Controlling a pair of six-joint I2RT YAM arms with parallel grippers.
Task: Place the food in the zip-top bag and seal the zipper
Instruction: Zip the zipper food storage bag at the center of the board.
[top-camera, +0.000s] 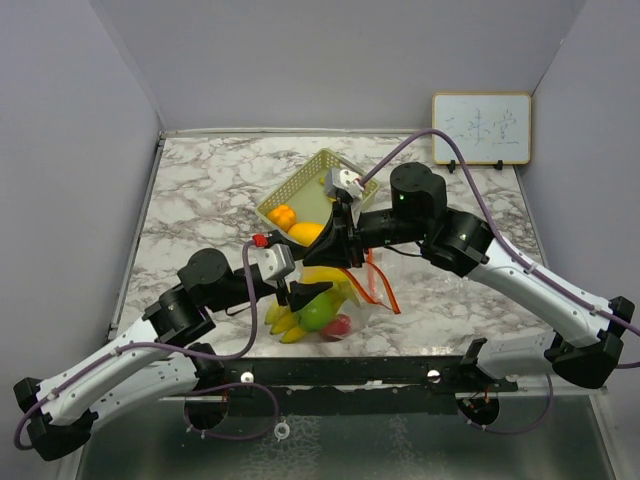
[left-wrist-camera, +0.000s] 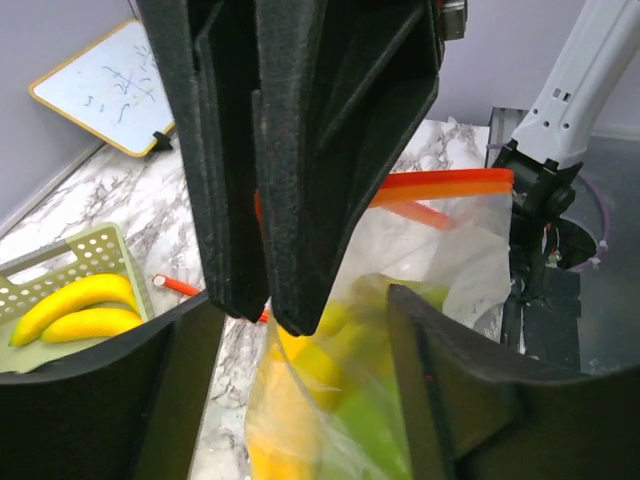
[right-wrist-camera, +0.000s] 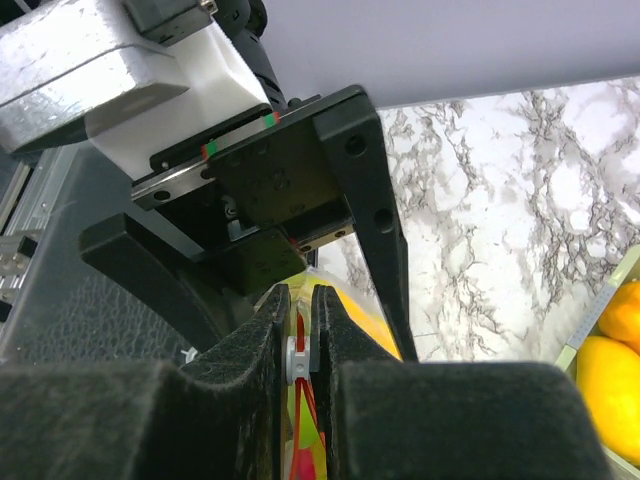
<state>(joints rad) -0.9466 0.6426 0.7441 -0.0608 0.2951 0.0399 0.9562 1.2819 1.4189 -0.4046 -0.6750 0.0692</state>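
The clear zip-top bag with a red zipper stands at the table's front middle. It holds yellow bananas, a green lime and a red apple. My right gripper is shut on the white zipper slider at the bag's top edge. My left gripper is open, its fingers on either side of the bag just below the right gripper. Orange-yellow fruits lie in the mesh basket.
The pale green mesh basket stands behind the bag and shows at the left of the left wrist view. A whiteboard leans on the back wall at the right. A red pen-like thing lies by the basket.
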